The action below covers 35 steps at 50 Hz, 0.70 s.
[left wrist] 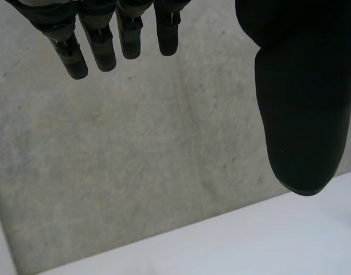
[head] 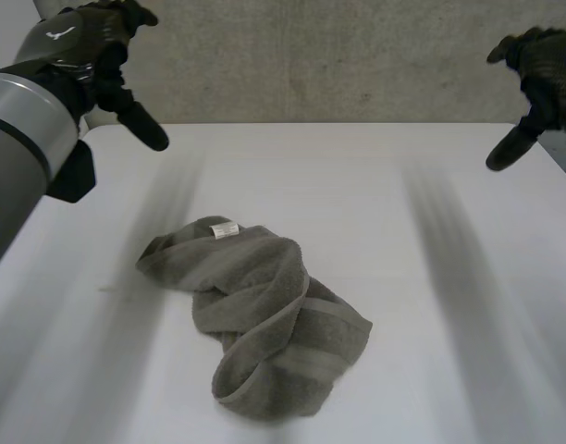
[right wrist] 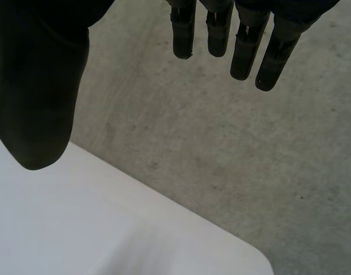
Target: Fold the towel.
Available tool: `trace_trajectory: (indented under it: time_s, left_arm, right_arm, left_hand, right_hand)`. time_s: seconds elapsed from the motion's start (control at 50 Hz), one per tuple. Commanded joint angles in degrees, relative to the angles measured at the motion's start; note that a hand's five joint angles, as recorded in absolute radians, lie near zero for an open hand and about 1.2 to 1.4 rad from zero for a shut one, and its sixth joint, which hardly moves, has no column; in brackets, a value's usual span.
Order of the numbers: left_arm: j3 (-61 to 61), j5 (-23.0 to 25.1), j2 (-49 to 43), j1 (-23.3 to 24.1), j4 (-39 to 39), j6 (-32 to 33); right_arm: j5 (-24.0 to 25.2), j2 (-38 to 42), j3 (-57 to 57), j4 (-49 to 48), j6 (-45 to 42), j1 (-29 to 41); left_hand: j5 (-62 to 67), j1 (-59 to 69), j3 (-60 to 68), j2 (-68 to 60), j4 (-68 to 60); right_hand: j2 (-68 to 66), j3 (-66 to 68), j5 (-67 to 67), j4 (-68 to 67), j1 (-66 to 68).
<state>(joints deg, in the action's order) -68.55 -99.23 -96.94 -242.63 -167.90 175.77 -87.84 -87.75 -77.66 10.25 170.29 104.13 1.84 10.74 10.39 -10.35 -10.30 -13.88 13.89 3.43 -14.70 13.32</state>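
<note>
Lying in a rumpled heap on the near part of the tabletop [head: 422, 194], the towel [head: 255, 314] is twisted over itself, with no fold made yet. A small white label [head: 225, 229] sits on its far edge. Beyond the towel and well apart from it, the left robot hand [head: 107, 46] is raised on one side and the right robot hand [head: 542, 74] on the other, both off the cloth. Behind them stands a grey wall [head: 338, 55].

The step in hand looks like reaching in to spread the towel flat. To do it well, I would find two corners along one hem first, perhaps the labelled one, pinch each, and draw them apart so the twist falls out before any fold.

The head view gives the towel's place and how far each robot hand is from it. The wrist views make the robot hands' state plain: the left fingers [left wrist: 101, 46] hang straight and away from the thumb, and the right fingers [right wrist: 244, 51] do the same. Both are released and hold nothing, facing the wall past the tabletop's far edge.
</note>
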Motion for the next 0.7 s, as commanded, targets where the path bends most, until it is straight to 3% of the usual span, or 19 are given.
trace_trajectory:
  time_s: [0.02, 0.5, 0.64, 0.7]
  left_arm:
    - [1.4, 0.4, -0.1, -3.5, 5.6, 0.2]
    - [1.1, 1.0, -0.7, -3.6, 6.9, 0.3]
    - [0.3, 3.5, -4.8, -3.6, 3.4, 0.9]
    - [0.0, 6.5, -8.4, -3.6, 2.3, 1.0]
  right_arm:
    - [-1.3, 2.0, 6.1, 3.7, 1.3, 0.5]
    - [0.0, 3.5, 5.9, 3.7, -0.4, 0.7]
    - [2.4, 8.5, 4.7, 10.2, -15.6, 1.2]
    - [2.8, 10.9, 4.8, 12.9, -17.0, 4.8]
  left_hand:
    - [-1.1, 0.0, 0.3, -0.4, -0.4]
    - [-1.1, 0.0, 0.3, -0.4, -0.4]
    - [0.2, 1.3, 1.7, -1.7, -1.8]
    - [0.6, 1.7, 2.0, -2.1, -2.1]
  right_hand:
    - [3.9, -3.9, -3.4, 4.7, -3.3]
    - [3.9, -3.9, -3.4, 4.7, -3.3]
    - [3.9, -3.9, -3.4, 4.7, -3.3]
    - [3.9, -3.9, -3.4, 4.7, -3.3]
